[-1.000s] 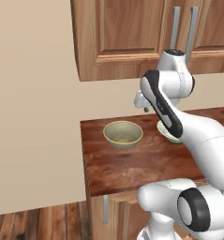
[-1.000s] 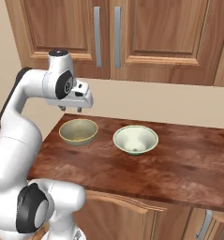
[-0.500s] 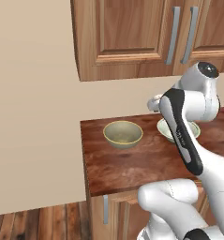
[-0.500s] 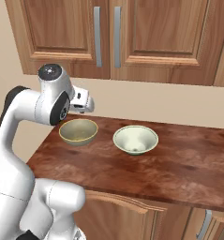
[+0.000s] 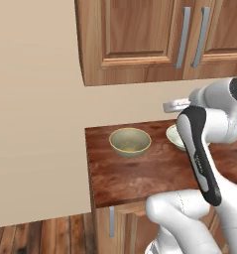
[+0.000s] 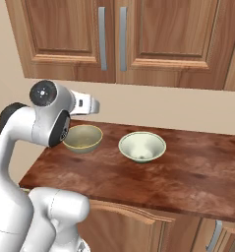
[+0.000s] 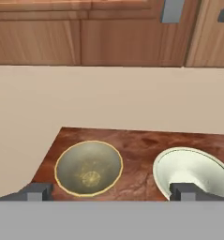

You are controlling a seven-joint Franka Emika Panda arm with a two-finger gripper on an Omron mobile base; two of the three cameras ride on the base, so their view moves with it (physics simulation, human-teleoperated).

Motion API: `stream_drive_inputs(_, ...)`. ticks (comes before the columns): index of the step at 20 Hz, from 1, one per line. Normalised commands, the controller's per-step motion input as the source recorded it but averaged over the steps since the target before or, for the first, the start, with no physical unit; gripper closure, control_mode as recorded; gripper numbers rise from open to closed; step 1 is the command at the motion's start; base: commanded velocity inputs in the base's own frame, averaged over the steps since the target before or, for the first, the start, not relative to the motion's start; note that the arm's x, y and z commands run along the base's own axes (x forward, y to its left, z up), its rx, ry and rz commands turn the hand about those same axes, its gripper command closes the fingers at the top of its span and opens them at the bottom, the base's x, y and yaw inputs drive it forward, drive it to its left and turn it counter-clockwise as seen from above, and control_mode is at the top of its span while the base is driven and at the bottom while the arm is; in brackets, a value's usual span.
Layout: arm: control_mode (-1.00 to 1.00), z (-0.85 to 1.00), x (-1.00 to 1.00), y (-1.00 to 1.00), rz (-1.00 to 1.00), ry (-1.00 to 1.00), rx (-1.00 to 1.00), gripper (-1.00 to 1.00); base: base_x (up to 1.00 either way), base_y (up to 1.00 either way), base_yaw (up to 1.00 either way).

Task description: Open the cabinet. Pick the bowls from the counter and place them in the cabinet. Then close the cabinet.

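Gripper (image 7: 111, 192) hanging wide open over the counter (image 7: 137, 145), apparently clear of both bowls (image 7: 88, 168), cabinet (image 6: 114, 39) doors sitting shut

No readable text, label, brand, number or sign appeared on anything in these views

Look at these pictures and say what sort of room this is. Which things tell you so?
Most likely a kitchen, a rendered one: a wooden wall cabinet with bar handles hangs over a dark wood counter, and two bowls sit on it.
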Motion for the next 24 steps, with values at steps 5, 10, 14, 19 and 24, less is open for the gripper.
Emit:
stream_drive_inputs(5,-1.0,0.63,0.0,-0.24,0.0,0.0,0.0,-1.0,0.0,0.0,0.0)
stream_drive_inputs(10,-1.0,0.69,0.0,-0.29,0.0,0.0,0.0,-1.0,0.0,0.0,0.0)
stream_drive_inputs(14,-1.0,0.58,0.0,-0.35,0.0,0.0,0.0,-1.0,0.0,0.0,0.0)
stream_drive_inputs(19,-1.0,0.51,0.0,-0.36,0.0,0.0,0.0,-1.0,0.0,0.0,0.0)
stream_drive_inputs(24,-1.0,0.35,0.05,-0.31,0.0,0.0,0.0,-1.0,0.0,0.0,0.0)
